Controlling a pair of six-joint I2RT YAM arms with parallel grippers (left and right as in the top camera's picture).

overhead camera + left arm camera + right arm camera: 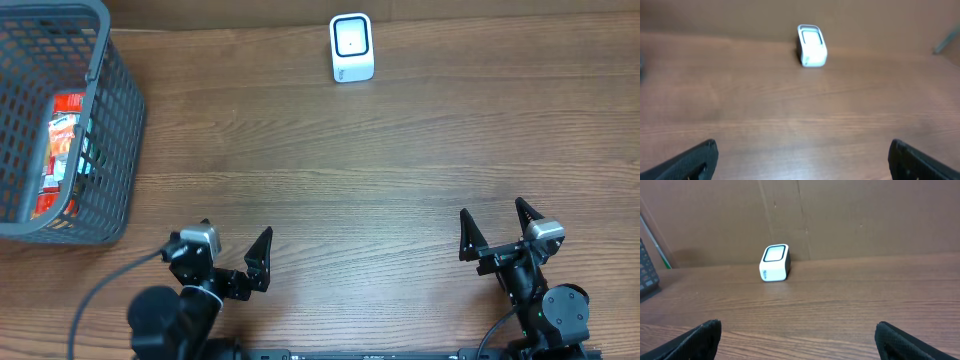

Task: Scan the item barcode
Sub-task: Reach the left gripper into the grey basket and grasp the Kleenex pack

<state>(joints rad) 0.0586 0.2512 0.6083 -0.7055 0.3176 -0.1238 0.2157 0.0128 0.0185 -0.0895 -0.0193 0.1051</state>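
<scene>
Found the white barcode scanner point(352, 47) upright near the far edge of the wooden tabletop point(400, 170), roughly midway along it, its dark-framed window facing up. Noted a grey mesh basket point(115, 140) at the far left corner, with red snack packets point(62, 150) lying inside; could not make out any barcode on them. Saw the left hand point(222, 255) low at the near edge, left of centre, spread wide apart and gripping nothing. Saw the right hand point(494, 222) at the near edge toward the right corner, likewise spread wide and holding nothing. Caught, from each wrist camera, dark fingertips point(700, 337) at the two bottom corners, bare wood between them and the scanner well apart beyond, close to the brown back wall point(865, 215).
</scene>
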